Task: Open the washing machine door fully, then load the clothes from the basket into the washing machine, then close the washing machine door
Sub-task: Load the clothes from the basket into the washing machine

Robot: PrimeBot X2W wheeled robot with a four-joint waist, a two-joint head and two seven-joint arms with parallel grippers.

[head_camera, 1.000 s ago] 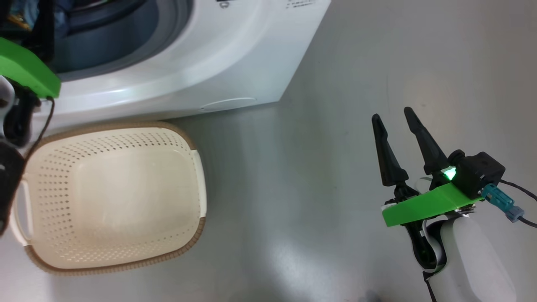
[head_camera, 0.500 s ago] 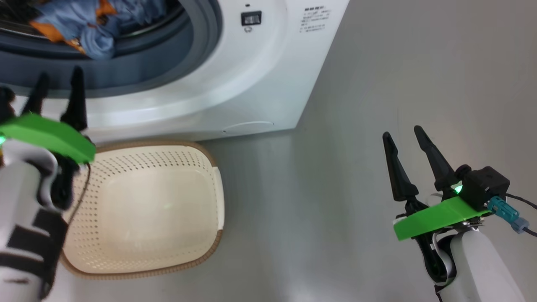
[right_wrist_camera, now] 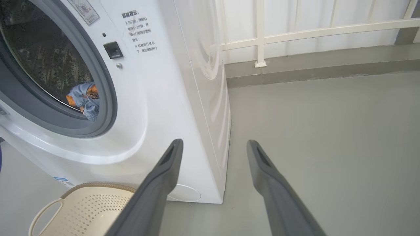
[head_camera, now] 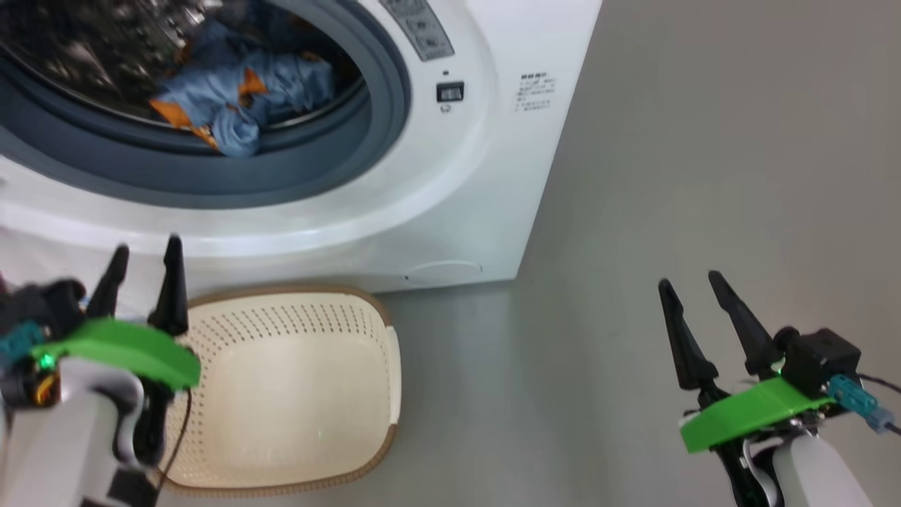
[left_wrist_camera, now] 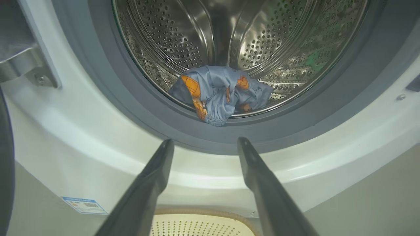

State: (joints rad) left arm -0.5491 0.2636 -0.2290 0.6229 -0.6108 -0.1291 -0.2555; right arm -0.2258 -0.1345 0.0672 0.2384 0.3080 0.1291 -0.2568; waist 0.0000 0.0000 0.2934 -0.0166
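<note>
Light blue bear-print clothes [left_wrist_camera: 220, 88] are lying inside the white front-loading washing machine [head_camera: 457, 211]; left gripper [head_camera: 146, 243] and right gripper [head_camera: 688, 277] fingers are standing open, empty.

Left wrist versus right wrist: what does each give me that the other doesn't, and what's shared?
Left wrist: the metal hinge bracket beside the opening, and a straight look into the drum. Right wrist: the latch slot, the side panel of the washing machine, a white railing. Shared: the clothes in the drum, the grey seal, the basket.

The clothes [head_camera: 236, 105] lie in the washing machine [head_camera: 450, 211] (basket [head_camera: 295, 394] before it).
</note>
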